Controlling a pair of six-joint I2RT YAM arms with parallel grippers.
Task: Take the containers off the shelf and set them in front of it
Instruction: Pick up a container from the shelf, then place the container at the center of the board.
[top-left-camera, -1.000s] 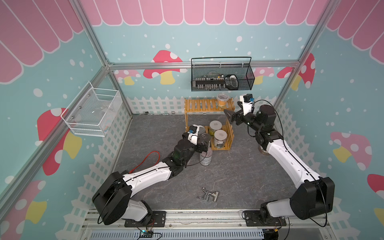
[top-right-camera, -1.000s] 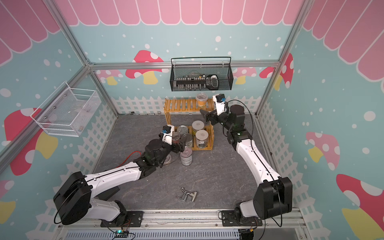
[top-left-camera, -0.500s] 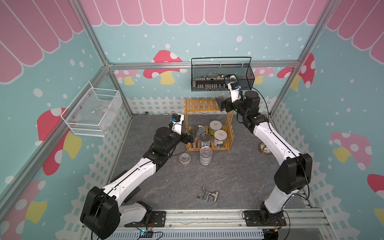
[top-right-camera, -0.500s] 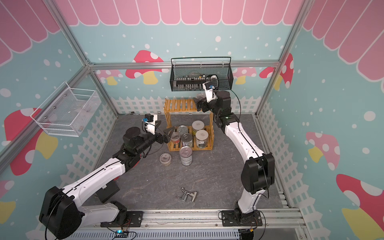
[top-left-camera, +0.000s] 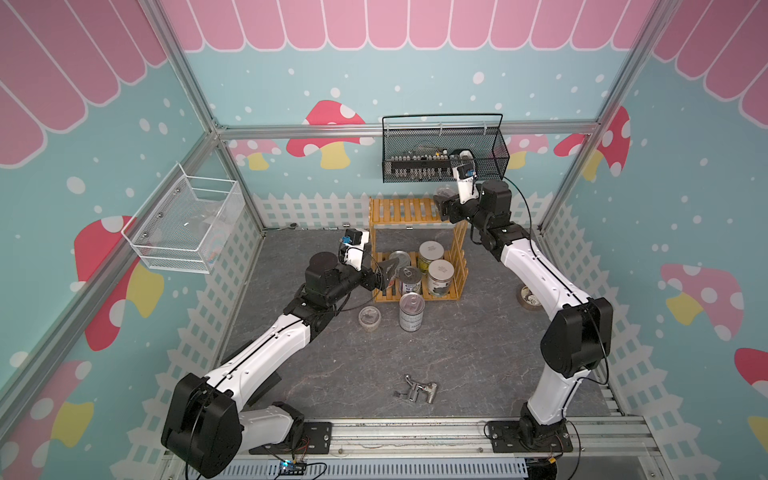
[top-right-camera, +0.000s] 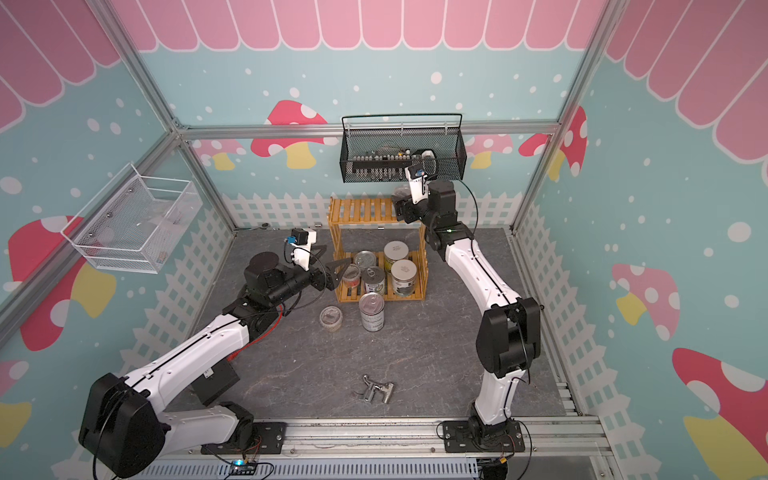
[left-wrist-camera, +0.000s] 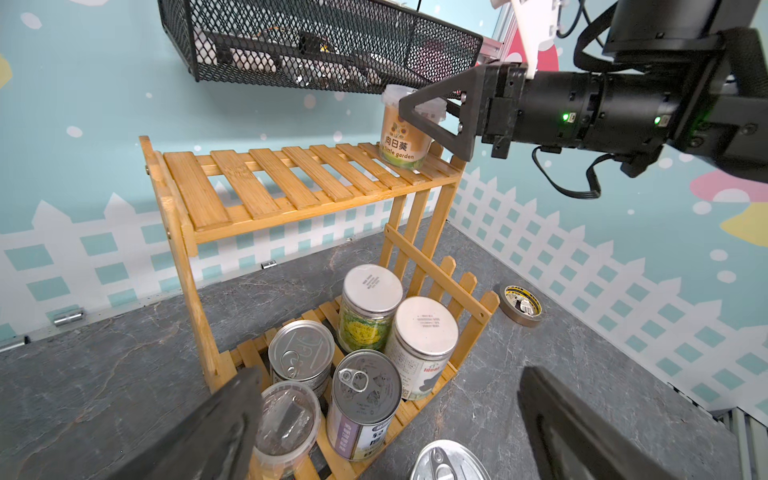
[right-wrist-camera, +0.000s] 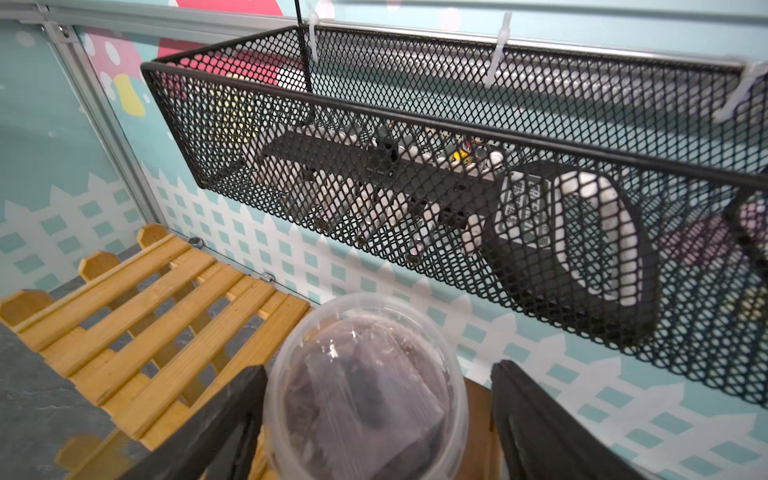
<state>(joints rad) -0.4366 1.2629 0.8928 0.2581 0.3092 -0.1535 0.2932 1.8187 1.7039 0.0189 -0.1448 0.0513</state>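
Right arm's in! A second ago it sat off to the side of the shelf (left-wrist-camera: 249, 183); now the right end effector (right-wrist-camera: 376, 382) is up at the top tier with its jaws either side of the sunflower cup (left-wrist-camera: 401, 143). It's closing in but not clamped: a gap shows beside one jaw, and the cup stands on the slats at the tier's right end.

Meanwhile the left arm has left the tin can (top-left-camera: 410, 311) it was over a second ago. That can stands on the worktop (top-left-camera: 457, 353) just in front of the shelf, beside a clear lidded cup (top-left-camera: 369, 318). So two look delivered and six are left to clear.

The left end effector (top-right-camera: 332, 266) is spread wide and empty, lined up on the lower tier. There a second clear cup (left-wrist-camera: 286, 424), two pull-tab cans (left-wrist-camera: 301, 353) and two white-lidded jars (left-wrist-camera: 424, 332) are packed close together.

On labels, the sunflower cup reads "向日葵" above "little garden". The nearer jar has a red brand mark, and the print on both lids is too small to read.
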